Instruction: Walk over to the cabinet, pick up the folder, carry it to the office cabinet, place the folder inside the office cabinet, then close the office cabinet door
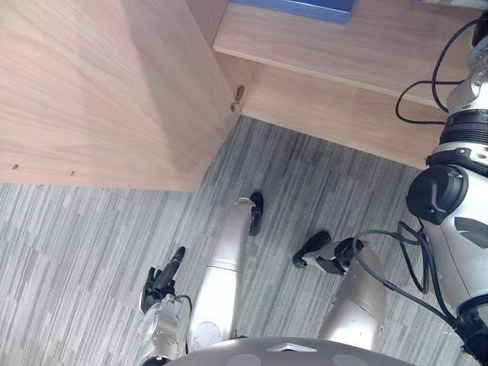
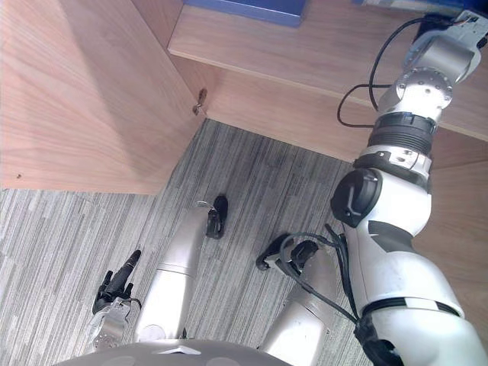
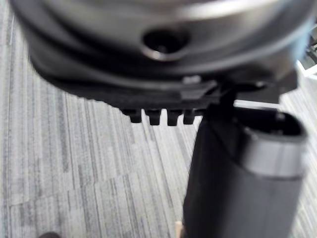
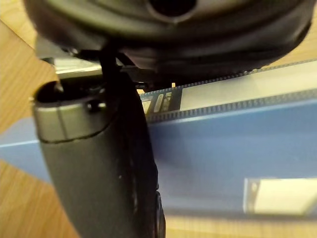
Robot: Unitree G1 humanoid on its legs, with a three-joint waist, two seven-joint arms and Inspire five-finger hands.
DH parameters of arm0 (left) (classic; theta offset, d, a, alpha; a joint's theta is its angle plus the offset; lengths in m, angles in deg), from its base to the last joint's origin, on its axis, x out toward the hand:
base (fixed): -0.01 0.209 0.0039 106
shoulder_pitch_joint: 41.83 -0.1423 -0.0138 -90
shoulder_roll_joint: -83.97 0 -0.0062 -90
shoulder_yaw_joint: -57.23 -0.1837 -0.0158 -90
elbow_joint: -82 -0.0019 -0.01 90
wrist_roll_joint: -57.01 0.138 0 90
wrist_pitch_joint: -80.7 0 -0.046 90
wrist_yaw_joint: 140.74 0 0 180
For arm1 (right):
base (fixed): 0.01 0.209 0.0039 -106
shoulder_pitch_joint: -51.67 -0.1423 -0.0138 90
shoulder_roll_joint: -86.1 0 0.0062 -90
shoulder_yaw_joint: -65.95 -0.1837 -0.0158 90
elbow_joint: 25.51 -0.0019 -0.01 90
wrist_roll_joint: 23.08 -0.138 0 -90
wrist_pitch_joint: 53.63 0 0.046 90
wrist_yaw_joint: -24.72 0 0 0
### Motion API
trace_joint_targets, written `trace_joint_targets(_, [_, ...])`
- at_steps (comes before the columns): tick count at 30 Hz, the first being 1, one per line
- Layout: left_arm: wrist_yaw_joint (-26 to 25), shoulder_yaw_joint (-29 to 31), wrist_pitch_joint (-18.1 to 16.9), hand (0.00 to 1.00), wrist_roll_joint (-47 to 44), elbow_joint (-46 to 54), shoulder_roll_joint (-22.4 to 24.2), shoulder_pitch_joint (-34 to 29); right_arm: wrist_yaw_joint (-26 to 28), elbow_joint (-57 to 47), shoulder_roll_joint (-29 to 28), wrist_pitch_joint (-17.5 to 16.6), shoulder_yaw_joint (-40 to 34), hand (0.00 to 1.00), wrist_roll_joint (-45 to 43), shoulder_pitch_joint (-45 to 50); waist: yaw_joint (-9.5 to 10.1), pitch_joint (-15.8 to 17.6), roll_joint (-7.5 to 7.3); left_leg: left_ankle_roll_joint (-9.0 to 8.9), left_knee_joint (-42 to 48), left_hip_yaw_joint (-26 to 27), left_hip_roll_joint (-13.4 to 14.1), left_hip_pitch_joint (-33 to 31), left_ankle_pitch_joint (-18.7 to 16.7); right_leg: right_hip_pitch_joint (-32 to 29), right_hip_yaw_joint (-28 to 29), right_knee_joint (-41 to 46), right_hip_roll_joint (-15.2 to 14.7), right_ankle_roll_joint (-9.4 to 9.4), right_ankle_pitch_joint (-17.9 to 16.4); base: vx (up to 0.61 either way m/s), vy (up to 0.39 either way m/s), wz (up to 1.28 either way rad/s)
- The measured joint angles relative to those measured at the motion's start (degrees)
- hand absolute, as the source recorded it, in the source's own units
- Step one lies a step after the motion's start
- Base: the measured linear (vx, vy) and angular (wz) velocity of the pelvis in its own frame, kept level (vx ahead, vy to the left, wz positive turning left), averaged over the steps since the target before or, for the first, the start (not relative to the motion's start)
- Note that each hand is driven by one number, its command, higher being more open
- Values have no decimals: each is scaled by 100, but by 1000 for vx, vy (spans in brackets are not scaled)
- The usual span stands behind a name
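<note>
Grey striped carpet [image 1: 76, 252] was seen below an open wooden cabinet [image 1: 328, 107], its door [image 1: 99, 91] swung out at left. The blue folder [image 4: 223, 158] was laid flat on the shelf [image 1: 343, 46] at the far side. The right arm was raised to that shelf at far right. The right hand [image 4: 99, 163] was seen just in front of the folder; contact and grip could not be told. The left hand [image 1: 162, 280] was hung low at near left, fingers loosely straight, nothing held.
</note>
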Motion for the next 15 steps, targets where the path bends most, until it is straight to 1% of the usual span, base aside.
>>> trace_joint_targets(2, [0,1,83,100,0,71,0,-3,0,0,0,0,0,100,-1,-48,6,0,1,-2,0,-7,3,-2,2,0,-6,8,1,-6,-7,-35,76,1])
trace_joint_targets(9, [8,11,97,100,0,218,-7,-76,12,67,-1,56,-2,100,6,-118,11,-1,2,3,0,44,89,0,9,0,-10,7,15,-7,-10,-30,70,0])
trace_joint_targets(15, [33,11,186,100,0,216,-7,-143,32,314,-5,312,-5,100,24,-94,8,-2,3,-32,-8,75,106,45,31,11,24,0,28,-7,-9,-26,75,-2])
